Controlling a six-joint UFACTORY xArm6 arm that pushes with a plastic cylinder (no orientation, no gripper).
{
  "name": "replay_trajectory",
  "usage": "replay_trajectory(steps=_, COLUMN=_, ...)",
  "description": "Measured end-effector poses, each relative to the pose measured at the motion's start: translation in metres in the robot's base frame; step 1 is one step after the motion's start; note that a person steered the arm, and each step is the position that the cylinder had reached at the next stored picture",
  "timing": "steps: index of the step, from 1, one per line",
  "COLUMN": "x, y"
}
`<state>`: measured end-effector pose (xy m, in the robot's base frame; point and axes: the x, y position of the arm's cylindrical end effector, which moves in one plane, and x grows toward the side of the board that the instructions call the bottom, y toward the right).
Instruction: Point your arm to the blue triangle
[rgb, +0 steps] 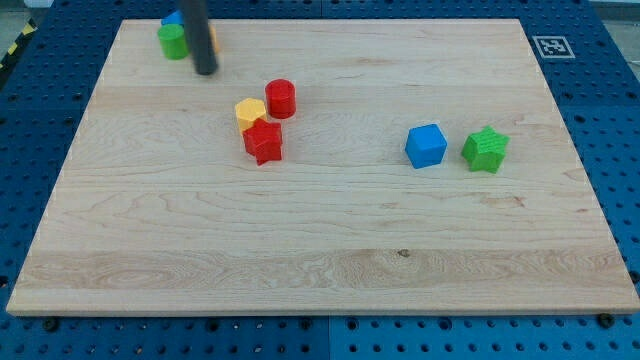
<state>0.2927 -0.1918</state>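
Observation:
A small blue block (173, 18), with its shape hard to make out, peeks out at the view's top left, just behind a green block (172, 41). My dark rod comes down right beside them. My tip (205, 71) is moving fast, low over the board just right of and below the green block. A sliver of an orange-yellow block (214, 42) shows behind the rod on its right side.
A red cylinder (281, 98), a yellow hexagon (250, 111) and a red star (264, 141) cluster near the middle left. A blue cube (426, 145) and a green star (486, 149) sit at the right. A marker tag (552, 46) lies off the wooden board's (320, 250) top right corner.

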Motion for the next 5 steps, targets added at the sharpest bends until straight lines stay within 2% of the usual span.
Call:
replay_trajectory(steps=1, x=-0.036, y=-0.089)
replay_trajectory(steps=2, x=-0.099, y=-0.113)
replay_trajectory(steps=4, x=-0.100, y=-0.087)
replay_trajectory(steps=5, x=-0.100, y=-0.029)
